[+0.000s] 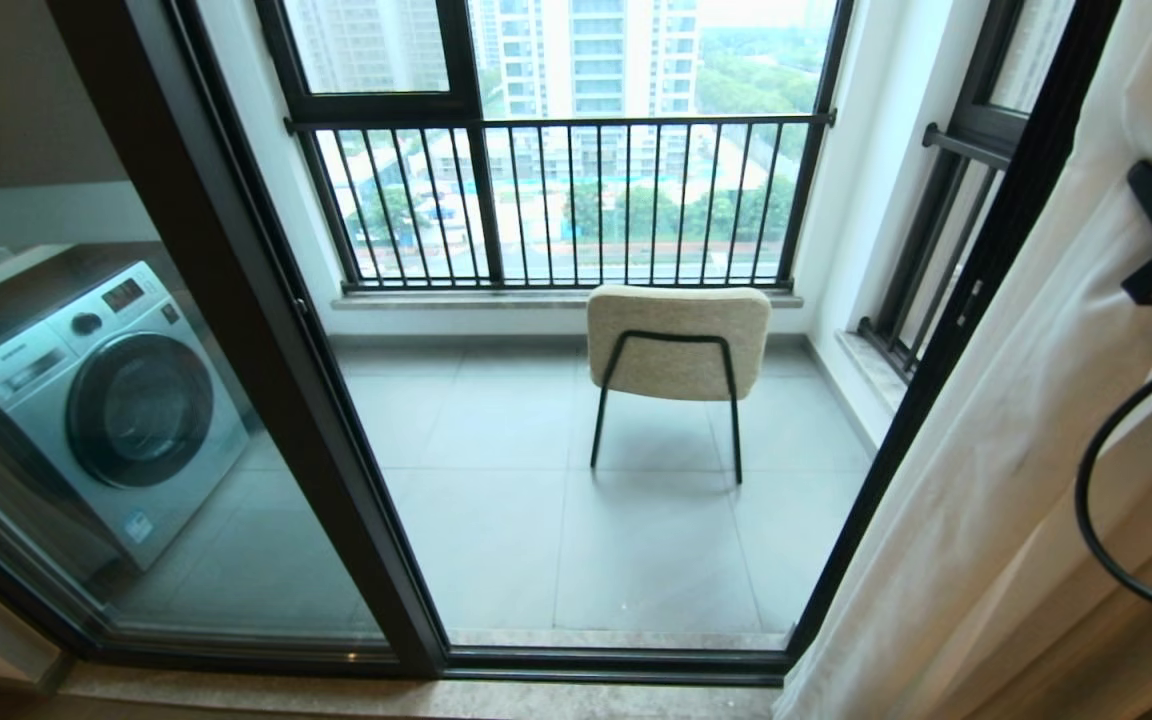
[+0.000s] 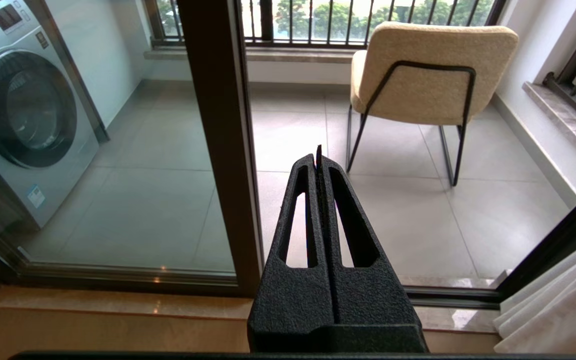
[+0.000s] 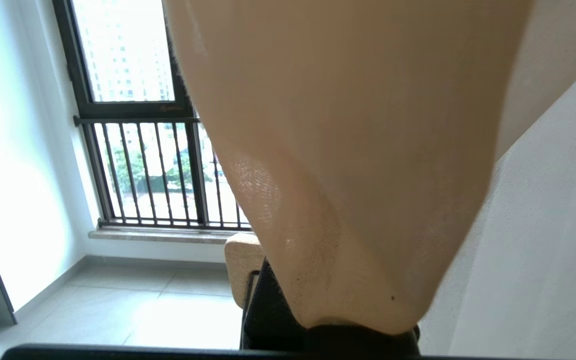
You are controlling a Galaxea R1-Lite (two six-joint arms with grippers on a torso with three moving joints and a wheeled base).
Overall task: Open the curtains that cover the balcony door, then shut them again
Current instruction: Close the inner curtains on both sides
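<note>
Grey balcony floor tiles [image 1: 496, 420] lay beyond the balcony door [image 1: 266, 330]; the right gripper [image 3: 288, 305] fingers were clamped on the curtains [image 3: 348, 165], the left gripper [image 2: 319, 155] fingers together.

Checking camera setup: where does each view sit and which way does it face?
Head: high, looking down through the balcony door at the chair; right arm at the curtain.
Left wrist: low, facing the door; shut left gripper shows.
Right wrist: behind the right gripper, curtain draped over it.
All three share the chair.
</note>
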